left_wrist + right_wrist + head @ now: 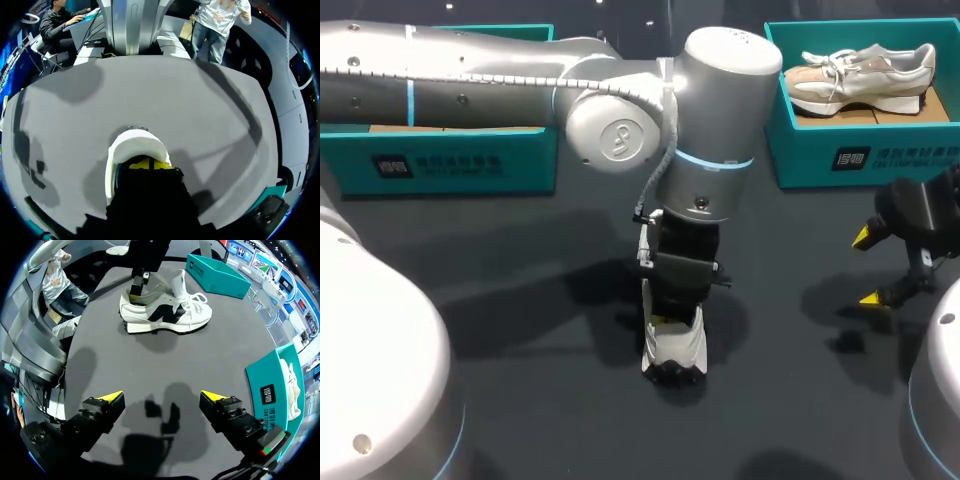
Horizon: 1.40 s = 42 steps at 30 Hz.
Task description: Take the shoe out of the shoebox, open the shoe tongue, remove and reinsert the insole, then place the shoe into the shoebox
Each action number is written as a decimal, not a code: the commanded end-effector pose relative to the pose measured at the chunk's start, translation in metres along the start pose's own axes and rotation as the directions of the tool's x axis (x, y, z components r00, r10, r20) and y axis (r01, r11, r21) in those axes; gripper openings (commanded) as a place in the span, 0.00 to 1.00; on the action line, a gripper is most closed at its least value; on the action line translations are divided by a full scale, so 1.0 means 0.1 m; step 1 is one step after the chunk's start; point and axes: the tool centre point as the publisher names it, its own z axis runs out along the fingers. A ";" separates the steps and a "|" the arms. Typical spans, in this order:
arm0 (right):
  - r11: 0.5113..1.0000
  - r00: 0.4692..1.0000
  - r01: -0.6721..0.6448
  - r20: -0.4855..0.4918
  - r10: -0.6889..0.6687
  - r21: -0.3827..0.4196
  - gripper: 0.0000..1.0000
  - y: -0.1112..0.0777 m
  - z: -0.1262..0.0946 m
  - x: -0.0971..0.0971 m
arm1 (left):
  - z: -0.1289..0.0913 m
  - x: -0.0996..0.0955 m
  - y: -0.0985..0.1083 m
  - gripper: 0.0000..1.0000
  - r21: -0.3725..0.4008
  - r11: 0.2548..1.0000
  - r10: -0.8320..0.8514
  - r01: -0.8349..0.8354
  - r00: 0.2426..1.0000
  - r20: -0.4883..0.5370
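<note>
Progress: the white shoe (165,310) was out of its box and stood on its sole on the dark table (520,300), between the two arms. Removal was therefore judged complete. The tongue (180,281) stood raised above the laces, so opening appeared done or nearly so.

The left gripper (147,164) was down at the heel opening, its yellow tip showing inside the collar. I could not tell whether it was clenched on anything. No loose insole lay on the table, and the insole's state could not be confirmed. This step was judged to be in hand.

The right gripper (162,397) hung released and held nothing, well apart from the shoe.

Outstanding: finishing the insole step and returning the shoe to the teal shoebox (450,160). The second teal shoebox (860,150) held a beige sneaker (860,78).
</note>
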 end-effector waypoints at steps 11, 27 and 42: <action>1.000 1.000 0.000 0.004 0.000 0.002 1.00 0.00 0.00 0.02 | 0.39 -0.20 0.14 0.00 0.000 1.000 0.002 -0.002 1.000 -0.031; 1.000 1.000 0.000 0.004 0.000 0.002 1.00 0.00 0.00 0.02 | -0.03 -0.08 0.10 0.00 -0.103 0.995 0.029 -0.010 0.983 0.184; 1.000 1.000 0.000 0.004 0.000 0.002 1.00 0.00 0.00 0.02 | 0.39 -0.27 0.30 0.00 -0.085 0.995 0.071 -0.056 0.982 0.176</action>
